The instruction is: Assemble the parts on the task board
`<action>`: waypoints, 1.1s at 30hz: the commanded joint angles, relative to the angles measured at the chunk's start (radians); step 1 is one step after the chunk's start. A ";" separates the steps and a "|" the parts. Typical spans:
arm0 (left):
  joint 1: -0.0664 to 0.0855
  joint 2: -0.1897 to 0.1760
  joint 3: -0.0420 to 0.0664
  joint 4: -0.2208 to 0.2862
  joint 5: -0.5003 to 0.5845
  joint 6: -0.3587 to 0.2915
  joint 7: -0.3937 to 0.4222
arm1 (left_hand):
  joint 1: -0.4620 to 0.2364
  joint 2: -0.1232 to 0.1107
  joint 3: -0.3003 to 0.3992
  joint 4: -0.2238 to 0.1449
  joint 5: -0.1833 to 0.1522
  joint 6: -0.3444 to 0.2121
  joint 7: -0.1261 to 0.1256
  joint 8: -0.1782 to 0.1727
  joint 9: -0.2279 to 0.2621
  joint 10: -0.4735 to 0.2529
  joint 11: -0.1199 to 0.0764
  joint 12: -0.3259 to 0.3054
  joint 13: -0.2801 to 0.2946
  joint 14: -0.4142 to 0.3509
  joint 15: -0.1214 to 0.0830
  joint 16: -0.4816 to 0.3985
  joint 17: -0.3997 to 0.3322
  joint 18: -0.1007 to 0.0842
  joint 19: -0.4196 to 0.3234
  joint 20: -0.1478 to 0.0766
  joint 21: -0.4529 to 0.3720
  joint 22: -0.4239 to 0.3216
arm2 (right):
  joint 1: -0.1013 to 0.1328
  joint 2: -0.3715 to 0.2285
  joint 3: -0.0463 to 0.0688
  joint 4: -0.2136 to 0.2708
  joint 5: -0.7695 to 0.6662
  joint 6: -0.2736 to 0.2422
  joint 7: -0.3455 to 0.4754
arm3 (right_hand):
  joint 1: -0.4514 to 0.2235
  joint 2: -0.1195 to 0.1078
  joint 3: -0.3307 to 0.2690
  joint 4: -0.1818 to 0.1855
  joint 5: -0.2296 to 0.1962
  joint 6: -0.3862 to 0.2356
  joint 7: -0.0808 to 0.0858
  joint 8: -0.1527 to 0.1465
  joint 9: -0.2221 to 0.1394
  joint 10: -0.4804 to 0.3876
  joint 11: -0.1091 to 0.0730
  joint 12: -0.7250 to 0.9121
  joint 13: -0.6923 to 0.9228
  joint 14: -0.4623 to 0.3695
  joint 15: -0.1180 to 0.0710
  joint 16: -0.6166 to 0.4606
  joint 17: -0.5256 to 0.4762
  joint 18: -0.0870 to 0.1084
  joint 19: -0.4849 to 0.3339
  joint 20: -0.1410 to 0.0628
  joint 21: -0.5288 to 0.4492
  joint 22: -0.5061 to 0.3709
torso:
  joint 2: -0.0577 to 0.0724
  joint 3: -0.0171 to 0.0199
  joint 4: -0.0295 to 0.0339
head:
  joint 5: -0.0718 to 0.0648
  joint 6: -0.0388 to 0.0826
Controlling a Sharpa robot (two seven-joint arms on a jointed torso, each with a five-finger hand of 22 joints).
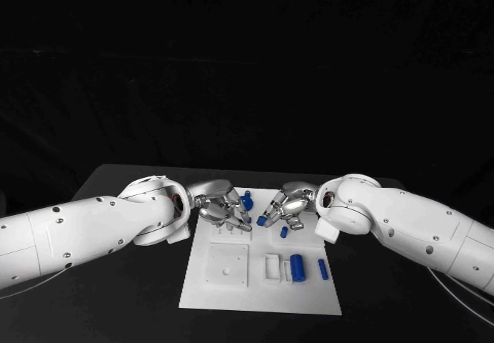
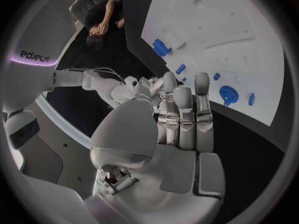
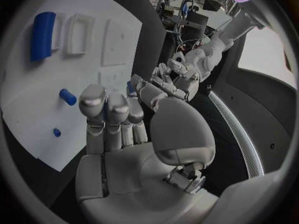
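The white task board (image 1: 258, 293) lies in the middle of the black table. My left hand (image 1: 221, 209) hovers over its far end with fingers straight (image 2: 186, 117) and nothing in them. A blue part (image 1: 246, 201) stands just beside it. My right hand (image 1: 285, 207) faces it from the other side, fingers (image 3: 112, 119) curled in. A small blue piece (image 1: 261, 221) sits at its fingertips; I cannot tell whether they touch it. A short blue cylinder (image 1: 284, 231) lies on the board near the right hand.
A large blue cylinder (image 1: 298, 267) rests in a recess at the board's near right, with a slim blue piece (image 1: 322, 269) beside it. A square raised plate (image 1: 226, 264) sits at the near left. A round blue part (image 2: 228, 93) lies near the board's edge.
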 commanded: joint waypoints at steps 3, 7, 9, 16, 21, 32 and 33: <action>0.002 0.016 -0.003 0.004 -0.060 0.063 -0.043 | -0.012 -0.037 0.030 0.033 -0.010 -0.071 0.013 0.058 -0.085 -0.023 0.005 0.026 0.013 -0.005 0.008 0.016 -0.009 0.013 -0.013 0.005 0.029 0.021 | 0.001 -0.003 -0.001 0.009 0.040 0.091 -0.013 | -0.003 0.012 -0.006 0.001 0.003 0.004 -0.002 0.004 0.002 -0.007 0.001 -0.001 0.002 -0.007 0.003 0.001 0.003 -0.006 0.028 -0.005 -0.003 0.101 | -0.001 0.0000 0.0011 | -0.004 -0.007; 0.002 0.024 -0.005 0.003 -0.069 0.063 -0.053 | -0.016 -0.035 0.038 0.043 -0.004 -0.086 0.013 0.090 -0.092 -0.028 0.007 0.035 0.013 -0.006 0.007 0.020 -0.013 0.015 -0.016 0.006 0.039 0.021 | 0.001 -0.004 -0.001 0.015 0.044 0.095 -0.015 | -0.003 0.012 -0.006 0.001 0.003 0.004 -0.002 0.004 0.002 -0.007 0.001 -0.001 0.002 -0.007 0.003 0.001 0.003 -0.006 0.028 -0.005 -0.003 0.101 | 0.000 -0.0002 0.0003 | -0.007 -0.010; 0.002 0.029 -0.006 0.004 -0.071 0.065 -0.056 | -0.017 -0.033 0.035 0.045 0.001 -0.091 0.013 0.097 -0.092 -0.031 0.007 0.036 0.013 -0.006 0.008 0.021 -0.015 0.015 -0.017 0.006 0.041 0.020 | 0.001 -0.004 -0.002 0.019 0.045 0.096 -0.016 | -0.003 0.012 -0.006 0.001 0.003 0.004 -0.002 0.004 0.002 -0.007 0.001 -0.001 0.002 -0.007 0.003 0.001 0.003 -0.006 0.028 -0.005 -0.003 0.101 | 0.000 -0.0004 0.0009 | -0.009 -0.011; 0.002 0.042 -0.009 0.009 -0.074 0.070 -0.062 | -0.018 -0.011 0.017 0.053 0.034 -0.105 0.012 0.137 -0.090 -0.042 0.008 0.044 0.013 -0.007 0.008 0.023 -0.020 0.016 -0.019 0.007 0.045 0.020 | 0.001 0.000 -0.004 0.026 0.045 0.096 -0.018 | -0.003 0.013 -0.007 0.001 0.005 0.004 -0.002 0.003 0.002 -0.008 0.001 -0.001 0.003 -0.007 0.003 0.001 0.004 -0.006 0.027 -0.005 -0.004 0.101 | -0.001 -0.0014 0.0013 | -0.011 -0.015; 0.002 0.045 -0.009 0.010 -0.068 0.072 -0.063 | -0.016 0.010 0.019 0.057 0.049 -0.102 0.010 0.147 -0.090 -0.041 0.006 0.048 0.014 -0.006 0.007 0.024 -0.020 0.016 -0.019 0.006 0.046 0.020 | 0.001 0.002 -0.005 0.027 0.044 0.095 -0.018 | -0.003 0.013 -0.007 0.001 0.005 0.004 -0.002 0.003 0.002 -0.008 0.001 -0.001 0.003 -0.007 0.003 0.001 0.004 -0.006 0.027 -0.005 -0.004 0.101 | -0.001 -0.0022 0.0012 | -0.011 -0.016; 0.002 0.049 -0.009 0.007 -0.043 0.085 -0.061 | 0.007 0.064 0.015 0.056 0.088 -0.098 0.009 0.152 -0.092 -0.042 0.006 0.048 0.011 -0.007 0.007 0.026 -0.021 0.015 -0.021 0.006 0.048 0.020 | 0.001 0.008 -0.008 0.028 0.043 0.099 -0.021 | -0.004 0.013 -0.006 0.001 0.010 0.004 -0.002 0.004 0.002 -0.009 0.001 -0.001 0.004 -0.007 0.003 0.002 0.006 -0.006 0.026 -0.005 -0.002 0.101 | -0.001 -0.0019 0.0011 | -0.013 -0.016; 0.002 0.050 -0.009 0.007 -0.042 0.086 -0.061 | 0.009 0.066 0.015 0.056 0.095 -0.097 0.009 0.152 -0.092 -0.042 0.006 0.048 0.010 -0.007 0.007 0.026 -0.021 0.015 -0.021 0.006 0.049 0.020 | 0.001 0.008 -0.008 0.028 0.043 0.100 -0.021 | -0.004 0.013 -0.006 0.001 0.010 0.004 -0.002 0.004 0.002 -0.009 0.001 -0.001 0.004 -0.007 0.003 0.002 0.006 -0.006 0.026 -0.005 -0.002 0.101 | -0.001 -0.0019 0.0011 | -0.013 -0.016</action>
